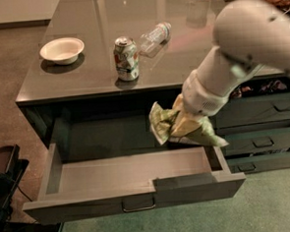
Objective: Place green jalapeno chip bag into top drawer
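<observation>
**A:** Where is the green jalapeno chip bag [161, 123]?

**B:** It is held in the air over the right end of the open top drawer [140, 195]. The bag is crumpled, shiny light-green foil with pale stripes. I cannot tell whether its lower edge touches the drawer.

**A:** What is holding it?

**B:** The gripper [183, 127]. Its pale yellowish fingers are pinched on the middle of the bag, and foil bunches out on both sides. A thick, smooth white arm [239, 48] slants down to it from the upper right.

**A:** And the drawer?

**B:** It is wide, shallow and matte grey. It has a flat front and a small metal bar handle [138, 206].

**A:** What is around it?

**B:** Above it is a glossy dark counter [95, 22]. An upright soda can [126, 58] stands there, with a clear plastic bottle [155, 36] lying on its side just behind. A round pale bowl [62, 49] sits well to the left. Narrower grey drawers [263, 111] are stacked to the right.
</observation>
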